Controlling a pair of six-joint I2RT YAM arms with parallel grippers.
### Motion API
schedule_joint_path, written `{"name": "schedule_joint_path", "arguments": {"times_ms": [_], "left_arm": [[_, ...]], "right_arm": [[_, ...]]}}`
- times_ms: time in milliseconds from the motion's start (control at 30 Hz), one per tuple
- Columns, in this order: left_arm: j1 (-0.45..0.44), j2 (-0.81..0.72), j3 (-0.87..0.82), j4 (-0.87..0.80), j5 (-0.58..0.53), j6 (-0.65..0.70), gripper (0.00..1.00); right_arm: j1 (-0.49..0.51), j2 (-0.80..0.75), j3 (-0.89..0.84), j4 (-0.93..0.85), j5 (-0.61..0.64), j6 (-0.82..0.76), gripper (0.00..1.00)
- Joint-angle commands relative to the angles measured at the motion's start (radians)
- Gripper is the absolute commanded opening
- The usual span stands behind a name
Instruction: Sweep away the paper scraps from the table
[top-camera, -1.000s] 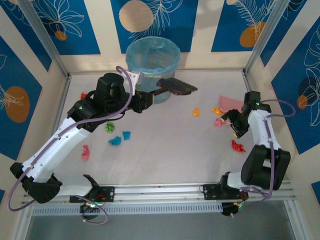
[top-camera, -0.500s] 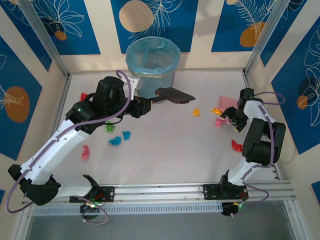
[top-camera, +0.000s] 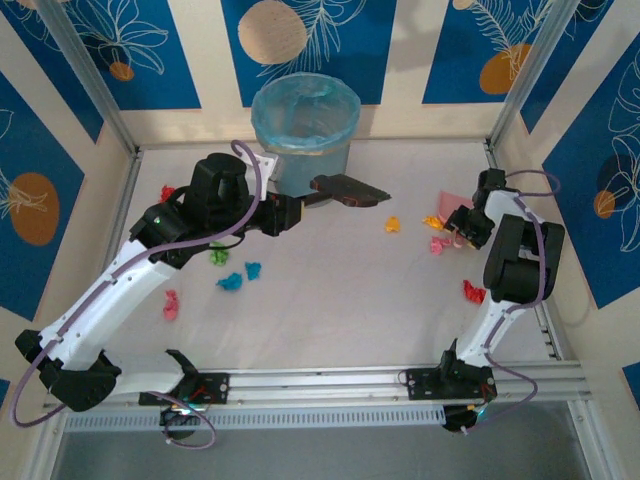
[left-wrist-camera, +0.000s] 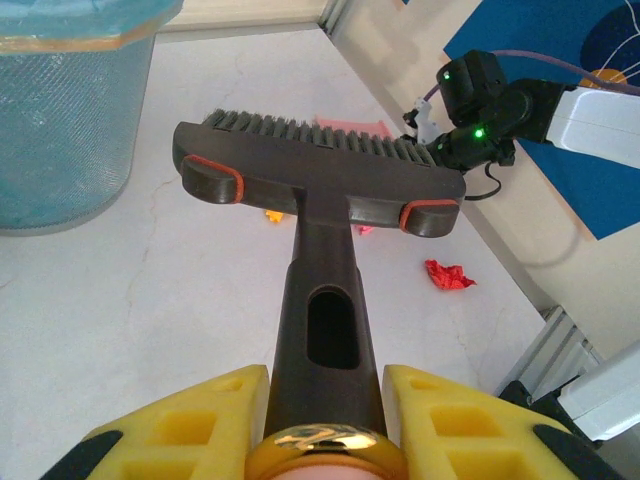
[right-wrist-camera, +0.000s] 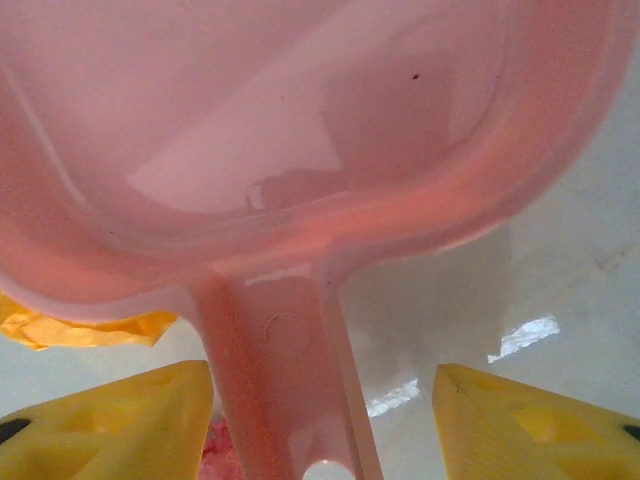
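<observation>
Paper scraps lie scattered on the table (top-camera: 340, 300): a red one (top-camera: 167, 191), a green one (top-camera: 218, 254), cyan ones (top-camera: 230, 282) and a pink one (top-camera: 171, 305) on the left, orange ones (top-camera: 392, 225) mid-right, and a red one (top-camera: 474, 292) by the right arm. My left gripper (top-camera: 283, 213) (left-wrist-camera: 325, 385) is shut on the handle of a dark brush (top-camera: 350, 190) (left-wrist-camera: 318, 175) held above the table. My right gripper (top-camera: 463, 222) (right-wrist-camera: 325, 420) straddles the pink dustpan's (top-camera: 452, 203) (right-wrist-camera: 300, 120) handle. Its jaws are open, with a gap on the right side.
A bin with a blue liner (top-camera: 305, 125) (left-wrist-camera: 60, 110) stands at the back centre, just left of the brush. Wall panels close in the back and both sides. An orange scrap (right-wrist-camera: 85, 328) lies under the dustpan's left rim.
My right gripper has moved back to the dustpan handle and its jaws have narrowed around it. The brush in my left gripper has shifted slightly down and left.
</observation>
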Motion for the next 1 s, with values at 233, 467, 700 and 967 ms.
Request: {"name": "schedule_joint_path", "arguments": {"times_ms": [233, 467, 700, 967], "left_arm": [[0.009, -0.016, 0.013, 0.049, 0.012, 0.023, 0.0], [0.009, -0.017, 0.01, 0.077, 0.015, 0.026, 0.0], [0.008, -0.051, -0.032, 0.167, -0.012, 0.015, 0.0], [0.009, -0.143, -0.114, 0.264, -0.129, 0.012, 0.0]], "right_arm": [[0.052, -0.04, -0.042, 0.058, 0.058, -0.047, 0.31], [0.07, -0.116, -0.02, 0.005, 0.16, -0.039, 0.17], [0.177, -0.323, -0.003, -0.087, 0.196, -0.015, 0.0], [0.447, -0.58, -0.149, -0.068, 0.026, -0.037, 0.0]]}}
